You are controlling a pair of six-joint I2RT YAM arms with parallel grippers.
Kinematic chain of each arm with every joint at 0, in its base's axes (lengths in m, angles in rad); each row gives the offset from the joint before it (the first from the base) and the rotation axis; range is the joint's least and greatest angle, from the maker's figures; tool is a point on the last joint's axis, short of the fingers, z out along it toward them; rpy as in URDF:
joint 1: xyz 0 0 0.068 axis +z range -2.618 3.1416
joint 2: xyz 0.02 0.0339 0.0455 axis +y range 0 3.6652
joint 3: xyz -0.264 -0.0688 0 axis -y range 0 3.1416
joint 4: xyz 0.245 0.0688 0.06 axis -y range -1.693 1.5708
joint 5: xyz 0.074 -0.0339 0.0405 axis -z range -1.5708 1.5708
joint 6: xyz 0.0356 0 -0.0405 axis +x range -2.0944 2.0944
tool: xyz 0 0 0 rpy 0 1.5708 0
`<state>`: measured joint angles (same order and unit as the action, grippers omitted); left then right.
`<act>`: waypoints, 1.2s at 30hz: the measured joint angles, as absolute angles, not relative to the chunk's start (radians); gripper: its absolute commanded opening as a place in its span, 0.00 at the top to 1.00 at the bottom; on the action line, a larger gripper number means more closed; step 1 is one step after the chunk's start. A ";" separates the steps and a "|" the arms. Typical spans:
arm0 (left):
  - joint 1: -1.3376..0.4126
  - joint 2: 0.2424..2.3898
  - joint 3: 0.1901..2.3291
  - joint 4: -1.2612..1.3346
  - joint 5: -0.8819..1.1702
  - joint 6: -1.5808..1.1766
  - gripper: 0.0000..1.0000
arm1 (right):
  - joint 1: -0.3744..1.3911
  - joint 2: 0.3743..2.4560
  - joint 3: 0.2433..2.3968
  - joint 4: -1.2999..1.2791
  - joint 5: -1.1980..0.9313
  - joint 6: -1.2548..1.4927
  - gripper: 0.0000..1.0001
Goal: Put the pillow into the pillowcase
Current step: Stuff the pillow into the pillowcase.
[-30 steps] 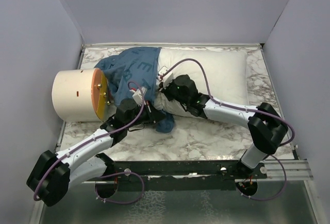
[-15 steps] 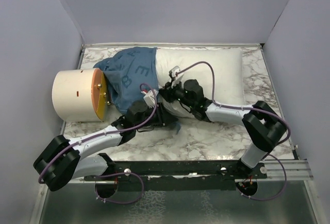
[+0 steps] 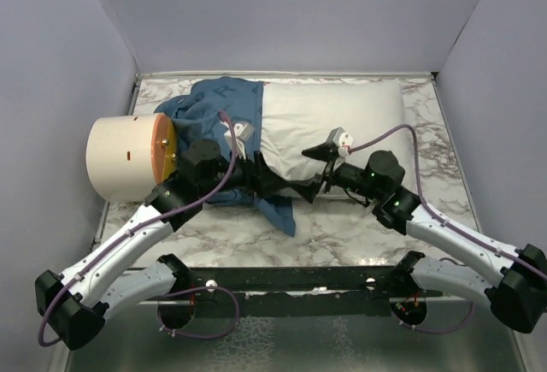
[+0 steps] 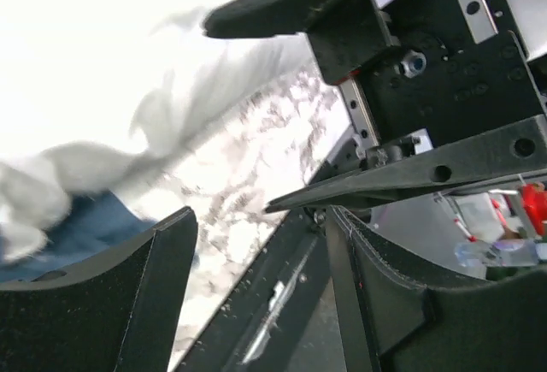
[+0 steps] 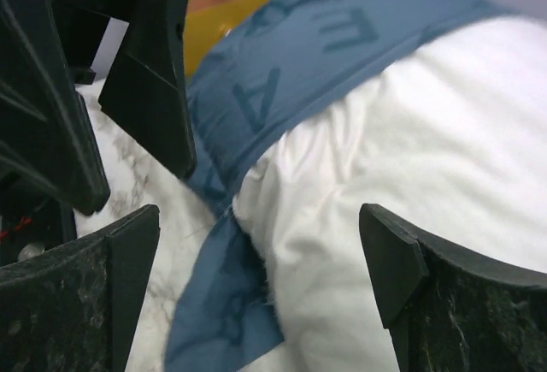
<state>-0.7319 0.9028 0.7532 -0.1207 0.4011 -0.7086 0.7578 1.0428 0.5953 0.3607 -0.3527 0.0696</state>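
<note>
Pillowcase (image 3: 218,111) covers only the pillow's (image 3: 333,120) far-left end. Your left pincer (image 4: 261,218) and right pincer (image 5: 256,214) just opened, both empty, so you'll need to regrip

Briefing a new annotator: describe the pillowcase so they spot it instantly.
On the marble table, look far left, beside the cream cylinder. The pillowcase is the rumpled fabric pulled over the left end of the white pillow; it alone is blue with printed letters.

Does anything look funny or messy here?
The blue pillowcase is bunched over just one end of the pillow, and a loose corner trails onto the table. Most of the pillow is bare.
</note>
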 measured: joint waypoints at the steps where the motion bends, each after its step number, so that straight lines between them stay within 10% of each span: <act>1: -0.704 0.916 0.815 -0.175 0.408 -0.671 0.36 | 0.738 1.018 0.620 0.331 -0.366 0.066 0.00; 9: -0.446 1.172 1.216 -0.364 0.440 -0.416 0.31 | 0.312 1.269 1.046 0.202 -0.519 0.160 0.00; 16: -0.315 1.391 1.418 -0.410 0.390 -0.307 0.30 | 0.272 1.810 1.672 -0.117 -0.585 0.113 0.00; 22: -0.259 1.465 1.438 -0.383 0.377 -0.306 0.28 | 0.291 2.218 2.202 -0.530 -0.631 -0.054 0.27; 28: -0.272 1.530 1.439 -0.370 0.364 -0.350 0.26 | 0.360 2.120 1.853 -0.497 -0.661 -0.091 0.88; 36: -0.413 1.558 1.481 -0.428 0.175 -0.318 0.28 | 0.388 1.891 1.549 -0.310 -0.675 -0.021 0.99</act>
